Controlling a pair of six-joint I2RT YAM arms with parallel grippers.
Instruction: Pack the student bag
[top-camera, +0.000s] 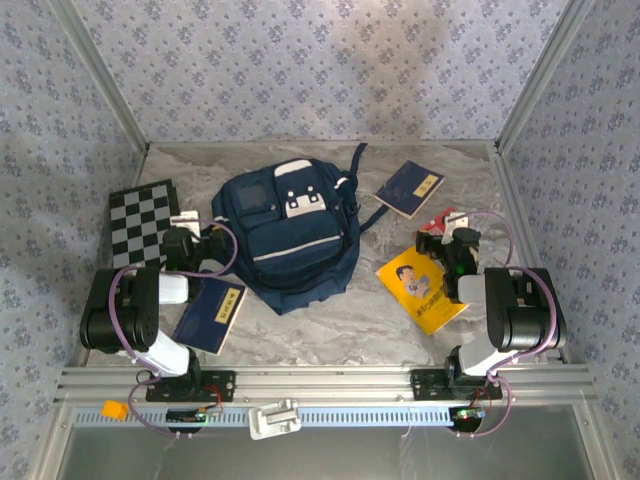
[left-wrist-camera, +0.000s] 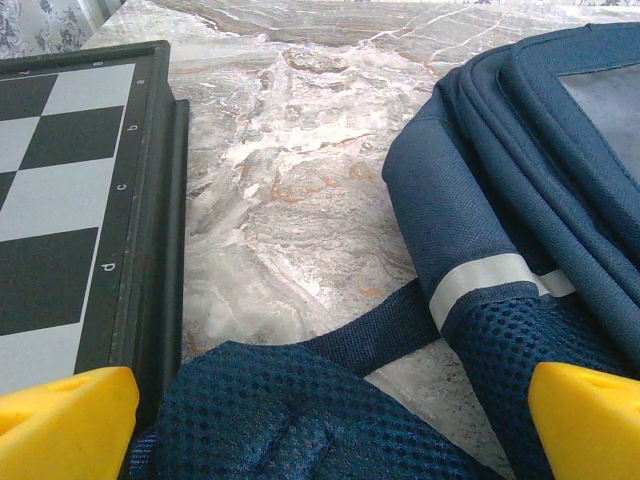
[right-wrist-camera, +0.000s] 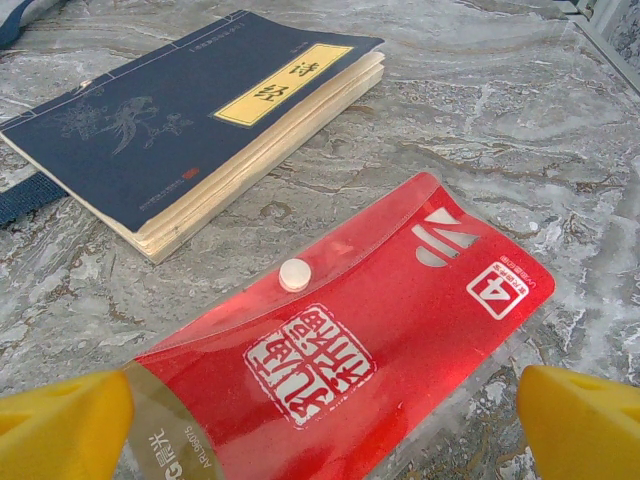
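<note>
At the middle of the bench (top-camera: 330, 335), the student bag (top-camera: 290, 235) is lying flat with its front pocket facing up. Its white patch and buckles are pointing toward 12 o'clock, and a dark strap is trailing off toward 1 o'clock. At 9 o'clock from the bag a chessboard (top-camera: 140, 222) is resting on the marbled surface. The left tool (top-camera: 195, 240) is hovering low between the two, released and gripping nothing.

In the left wrist view, that tool (left-wrist-camera: 325, 435) is showing its yellow fingertips (left-wrist-camera: 65, 420) spread wide to both lower corners. It is hanging above a blue mesh strap of the bag (left-wrist-camera: 500, 200). The chessboard (left-wrist-camera: 70, 190) is sitting at 9 o'clock, apart from the bag, with bare bench between them.

At 7 o'clock from the bag, the near navy booklet (top-camera: 212, 315) with its yellow label is lying beside the left arm. At 2 o'clock the far navy booklet (top-camera: 410, 188) is lying well clear of the bag's body. At 4 o'clock a yellow book (top-camera: 422, 290) with a cartoon figure is lying partly under the right arm.

The right tool (top-camera: 448, 240) is hanging at 3 o'clock from the bag, also released, over a red pouch (top-camera: 440, 218). In the right wrist view, this tool (right-wrist-camera: 320, 430) is spreading its yellow fingertips (right-wrist-camera: 585, 425) to either side of the red pouch (right-wrist-camera: 340, 340), which is lying flat with its white snap up. The far navy booklet (right-wrist-camera: 190, 110) is sitting at 11 o'clock, just beside the pouch.
</note>
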